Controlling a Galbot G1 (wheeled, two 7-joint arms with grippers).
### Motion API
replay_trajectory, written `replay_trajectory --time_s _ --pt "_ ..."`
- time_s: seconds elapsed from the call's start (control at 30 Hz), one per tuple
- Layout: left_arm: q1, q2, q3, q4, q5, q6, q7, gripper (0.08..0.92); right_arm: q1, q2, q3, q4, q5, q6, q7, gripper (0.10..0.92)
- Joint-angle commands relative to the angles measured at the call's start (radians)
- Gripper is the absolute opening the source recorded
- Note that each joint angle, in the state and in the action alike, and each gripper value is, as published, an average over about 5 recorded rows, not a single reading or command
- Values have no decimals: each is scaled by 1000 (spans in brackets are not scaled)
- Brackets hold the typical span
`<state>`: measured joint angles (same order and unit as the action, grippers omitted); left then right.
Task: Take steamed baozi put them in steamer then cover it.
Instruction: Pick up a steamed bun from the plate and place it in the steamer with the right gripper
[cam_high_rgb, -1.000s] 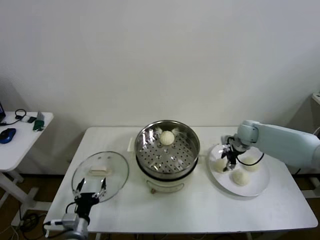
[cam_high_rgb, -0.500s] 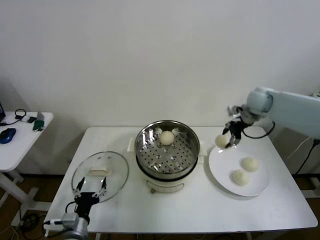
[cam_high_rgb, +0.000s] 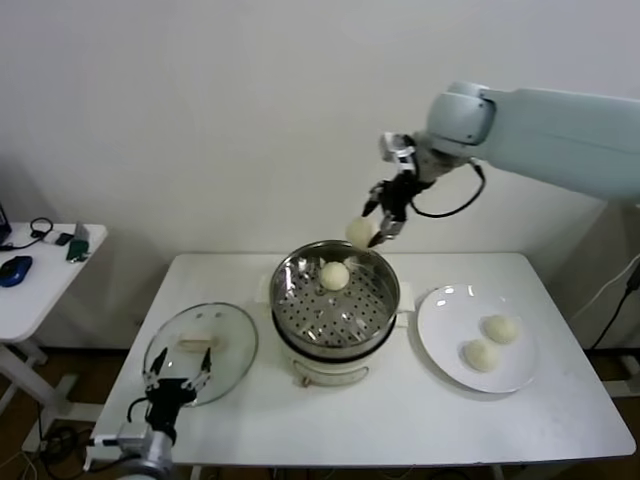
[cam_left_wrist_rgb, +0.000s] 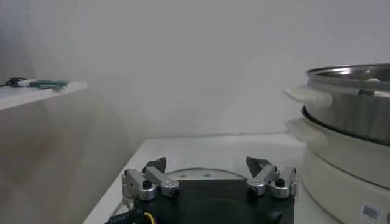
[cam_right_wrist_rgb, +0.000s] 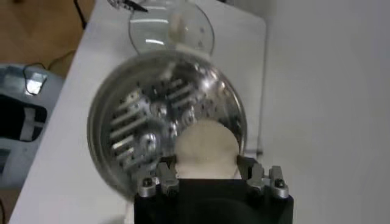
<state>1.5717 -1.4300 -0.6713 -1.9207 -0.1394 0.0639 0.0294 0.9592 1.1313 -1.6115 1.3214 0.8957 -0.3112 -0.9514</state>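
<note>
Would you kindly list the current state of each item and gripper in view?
Steamer: uncovered, one bun inside.
Held bun: gripped above the steamer.
Plate: holds two buns.
Cover: flat on table.
Right gripper: shut on bun.
Left gripper: open, by cover.

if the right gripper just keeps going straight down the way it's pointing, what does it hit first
Probably the steamer. The right gripper, shut on a baozi, points down over the basket's far rim. Its wrist view shows the perforated floor beyond the bun, but depth is unclear, so it could meet the rim or the baozi already inside.
</note>
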Motion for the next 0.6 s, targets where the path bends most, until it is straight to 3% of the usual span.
replay_trajectory --time_s 0.03,0.6 --pt "2 -3 -6 -17 -7 2 1 823 -105 189 38 3 16 -38 48 673" --pt "-4 -3 -18 2 -20 -3 1 823 -350 285 33 -224 -244 -13 75 670"
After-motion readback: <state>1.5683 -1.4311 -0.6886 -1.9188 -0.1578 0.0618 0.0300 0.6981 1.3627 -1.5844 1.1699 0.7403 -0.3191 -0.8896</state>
